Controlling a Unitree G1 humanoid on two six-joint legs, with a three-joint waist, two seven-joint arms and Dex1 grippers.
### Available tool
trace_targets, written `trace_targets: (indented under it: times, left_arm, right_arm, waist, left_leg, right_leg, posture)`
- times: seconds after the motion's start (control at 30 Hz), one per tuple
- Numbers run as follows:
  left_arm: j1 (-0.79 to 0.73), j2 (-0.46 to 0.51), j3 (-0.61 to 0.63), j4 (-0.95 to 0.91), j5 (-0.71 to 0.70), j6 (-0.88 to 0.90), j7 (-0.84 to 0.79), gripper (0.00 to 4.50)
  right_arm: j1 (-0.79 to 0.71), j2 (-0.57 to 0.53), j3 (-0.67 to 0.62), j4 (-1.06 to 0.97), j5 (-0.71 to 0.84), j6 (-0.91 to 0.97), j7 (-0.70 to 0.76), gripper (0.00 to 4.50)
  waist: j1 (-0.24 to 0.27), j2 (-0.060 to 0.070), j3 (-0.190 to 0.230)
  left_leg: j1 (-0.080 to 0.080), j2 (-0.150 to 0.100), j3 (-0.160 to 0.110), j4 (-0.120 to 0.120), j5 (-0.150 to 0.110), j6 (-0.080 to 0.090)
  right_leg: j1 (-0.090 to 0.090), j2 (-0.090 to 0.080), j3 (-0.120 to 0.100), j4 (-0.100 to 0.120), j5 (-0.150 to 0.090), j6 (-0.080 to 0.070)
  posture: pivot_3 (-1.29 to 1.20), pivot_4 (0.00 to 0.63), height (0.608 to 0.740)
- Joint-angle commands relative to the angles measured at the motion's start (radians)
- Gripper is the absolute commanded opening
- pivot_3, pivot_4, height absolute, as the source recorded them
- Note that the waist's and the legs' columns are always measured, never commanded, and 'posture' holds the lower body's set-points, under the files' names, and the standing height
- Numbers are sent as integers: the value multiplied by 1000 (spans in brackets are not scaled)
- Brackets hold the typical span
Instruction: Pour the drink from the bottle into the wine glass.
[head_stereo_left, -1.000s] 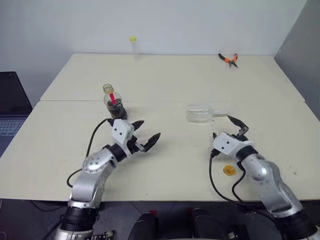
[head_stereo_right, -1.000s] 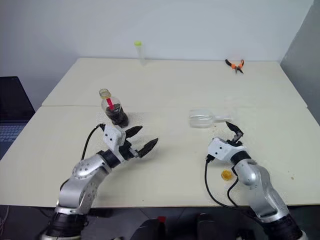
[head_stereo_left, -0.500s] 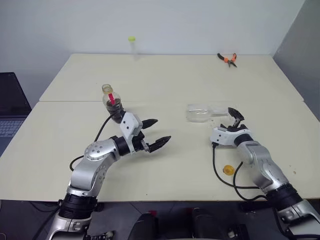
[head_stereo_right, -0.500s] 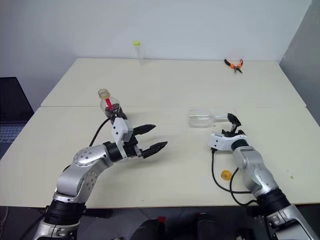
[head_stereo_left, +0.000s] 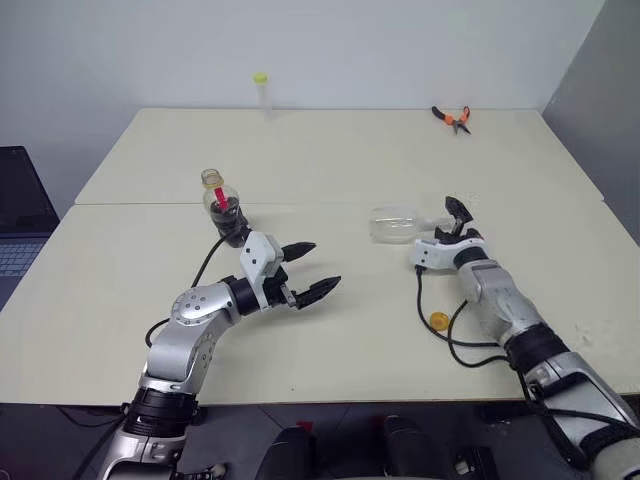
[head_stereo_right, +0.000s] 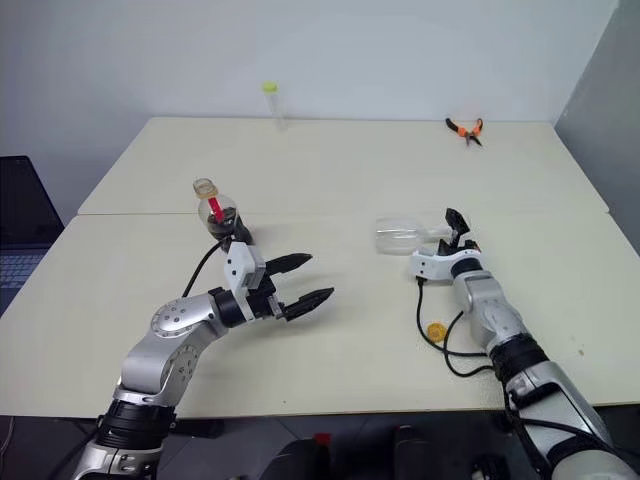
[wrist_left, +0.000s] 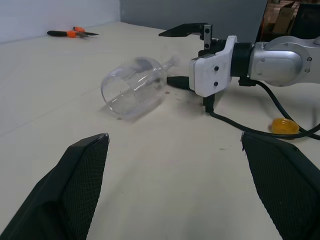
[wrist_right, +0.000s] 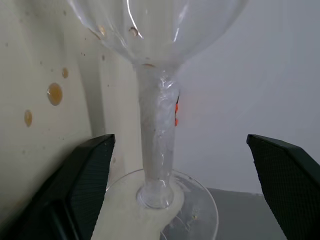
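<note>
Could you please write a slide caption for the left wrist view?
Right tool, open, reaching around the stem of the toppled wine glass; yellow cap and pliers lie nearby.

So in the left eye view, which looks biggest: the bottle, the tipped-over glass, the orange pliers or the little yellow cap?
1. Glass, lying on its side.
2. Bottle, close behind the glass, so that order is unsure.
3. Orange pliers; they lie at the table's far end, so they may only look small.
4. Yellow cap, smallest though nearest the camera.

The cream-coloured table (head_stereo_left: 330, 160) carries an upright bottle (head_stereo_left: 224, 207) of dark drink, a toppled clear wine glass (head_stereo_left: 397, 225), orange-handled pliers (head_stereo_left: 453, 117), a small yellow cap (head_stereo_left: 438, 321) and a thin yellow-topped tube (head_stereo_left: 262, 92).
</note>
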Motion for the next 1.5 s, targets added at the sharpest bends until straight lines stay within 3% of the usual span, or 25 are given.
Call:
trace_targets:
  times: [0.03, 0.07, 0.13, 0.4, 0.5, 0.8, 0.9, 1.03, 1.27, 1.5]
  left_arm:
    - [-3, -3, 8, -3, 6, -34, -3, 4469]
    - [-4, -4, 9, 1, 7, -37, -3, 4469]
    - [-6, -7, 8, 7, 10, -45, -2, 4500]
    - [-7, -11, 14, 24, 11, -60, -1, 4500]
    - [-8, -11, 20, 29, 12, -62, 7, 4500]
    - [32, 17, 82, 25, 30, -88, 56, 4500]
    - [78, 52, 127, 1, 9, -96, 30, 4500]
    - [96, 79, 165, -18, -59, -22, 9, 4500]
    - [131, 151, 209, -75, -141, 49, -60, 4500]
    - [136, 204, 241, -88, -187, 94, -105, 4500]
  right_arm:
    - [-37, 4, 11, 81, 11, -22, -23, 4500]
    - [-48, 9, 13, 95, 16, -31, -23, 4500]
    - [-67, 20, 13, 121, 27, -41, -22, 3933]
    - [-83, 41, 15, 158, 57, -51, -20, 1036]
    - [-82, 34, 11, 146, 63, -51, -18, 175]
    - [9, -37, -94, -152, 145, -11, 66, 174]
    - [96, 45, -227, -403, 334, 26, 138, 174]
    - [188, 190, -319, -526, 610, 22, 258, 174]
    - [228, 423, -344, -412, 899, -128, 365, 174]
    - [168, 476, -311, -188, 926, -322, 457, 174]
  waist:
    - [-1, 0, 0]
    - [-1, 0, 0]
    - [-2, 0, 0]
    - [-16, 0, -1]
    - [-17, -2, -2]
    - [-14, 0, 0]
    - [-17, 0, 0]
    - [-16, 1, 0]
    - [-12, 2, 1]
    - [-13, 3, 2]
  left_leg:
    - [0, 0, 0, 0, 0, 0]
    - [0, 0, 0, 0, 0, 0]
    - [0, 0, 0, 0, 0, 0]
    - [0, 1, 0, 0, 0, 0]
    - [1, 1, -1, 0, 0, 0]
    - [-3, 0, -1, -1, 0, 0]
    - [-3, 1, -1, -1, 0, 0]
    - [-2, 3, -3, -2, -2, 4]
    - [-2, 1, -4, -1, -2, 4]
    - [-2, 0, -4, -1, -2, 4]
  right_leg:
    - [0, 0, 0, 0, 0, 0]
    - [0, 0, 0, 0, 0, 0]
    - [0, 0, 0, 0, 0, 0]
    - [0, 0, 0, 0, 0, 0]
    - [1, 0, 0, 0, 0, 0]
    - [-2, 0, 0, -1, 0, 0]
    - [-3, -1, 0, -1, 0, 0]
    - [-3, -1, -1, 0, 0, 0]
    - [-1, -1, -2, -1, 0, 0]
    - [-1, -1, -2, 0, 0, 0]
  posture:
    - [0, 150, 740]
    - [0, 150, 740]
    - [0, 150, 740]
    - [0, 150, 740]
    - [0, 150, 740]
    - [0, 150, 740]
    - [0, 150, 740]
    - [0, 150, 740]
    - [0, 150, 740]
    - [0, 150, 740]
